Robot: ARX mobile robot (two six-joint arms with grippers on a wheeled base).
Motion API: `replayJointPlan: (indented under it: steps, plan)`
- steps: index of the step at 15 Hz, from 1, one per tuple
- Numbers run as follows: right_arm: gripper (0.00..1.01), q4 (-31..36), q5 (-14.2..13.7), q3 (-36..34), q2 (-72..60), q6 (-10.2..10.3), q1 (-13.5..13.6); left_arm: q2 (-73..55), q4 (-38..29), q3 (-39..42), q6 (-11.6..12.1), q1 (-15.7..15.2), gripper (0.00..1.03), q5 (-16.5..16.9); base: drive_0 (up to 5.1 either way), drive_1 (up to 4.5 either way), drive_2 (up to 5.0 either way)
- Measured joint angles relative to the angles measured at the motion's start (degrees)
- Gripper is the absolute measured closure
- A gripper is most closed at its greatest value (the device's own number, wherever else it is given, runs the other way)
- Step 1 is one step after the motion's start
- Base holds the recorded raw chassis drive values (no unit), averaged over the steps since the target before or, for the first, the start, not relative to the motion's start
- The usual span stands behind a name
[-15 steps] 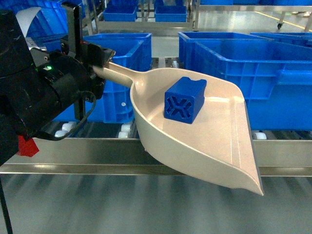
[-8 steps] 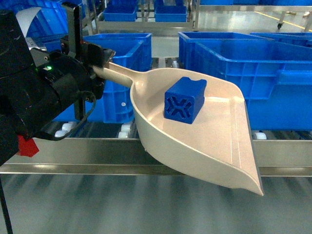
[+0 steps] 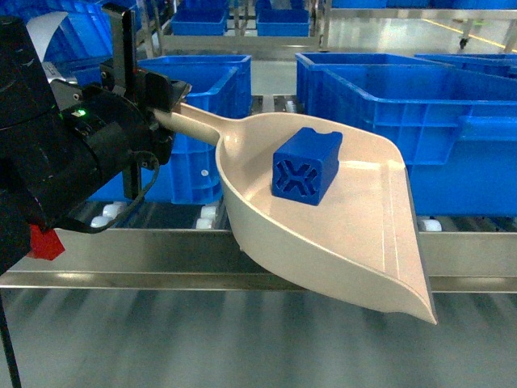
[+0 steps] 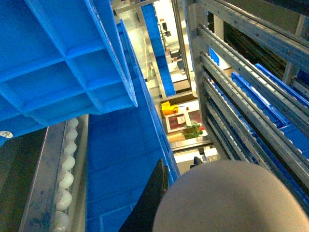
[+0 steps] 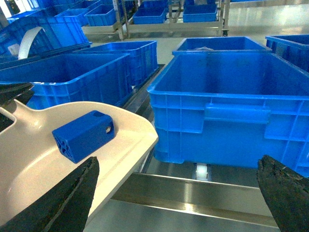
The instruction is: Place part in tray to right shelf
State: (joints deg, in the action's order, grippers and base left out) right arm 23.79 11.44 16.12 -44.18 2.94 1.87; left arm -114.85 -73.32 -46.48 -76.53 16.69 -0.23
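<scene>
No visible shift over the last second: left gripper (image 3: 161, 95) clamped on tray (image 3: 355, 242) handle, part (image 3: 305, 164) at its centre; right gripper (image 5: 178, 193) spread, probably idle, at 3 o'clock.

Tray (image 4: 231, 198) blurred, fills left wrist view's lower edge; right gripper (image 5: 178, 193) fingertips cut off.

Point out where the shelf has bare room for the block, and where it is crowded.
Free: the roller lane between the front beam and the big crate, right of the tray; also the gap between the two crates. Crowded: the left, filled by the left pincer on the tray handle. The part sits in the tray.
</scene>
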Motion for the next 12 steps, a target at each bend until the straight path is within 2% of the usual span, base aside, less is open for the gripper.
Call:
replayJointPlan:
  steps: [4,5,9,12]
  plan:
    - [0.03,0.0,0.0,0.0,0.0,0.0,0.0,0.0,0.0,0.0,0.0,0.0,0.91,0.0,0.0,0.00,0.0]
    - [0.03,0.0,0.0,0.0,0.0,0.0,0.0,0.8,3.8,0.0,-0.2,0.0,0.91,1.1,0.0,0.00,0.0]
    - [0.03,0.0,0.0,0.0,0.0,0.0,0.0,2.0,-0.1,2.3,-0.1,0.0,0.91,6.2,0.0,0.00,0.0]
    - [0.03,0.0,0.0,0.0,0.0,0.0,0.0,8.3,0.5,7.9,-0.2,0.1,0.91,6.4,0.0,0.00,0.0]
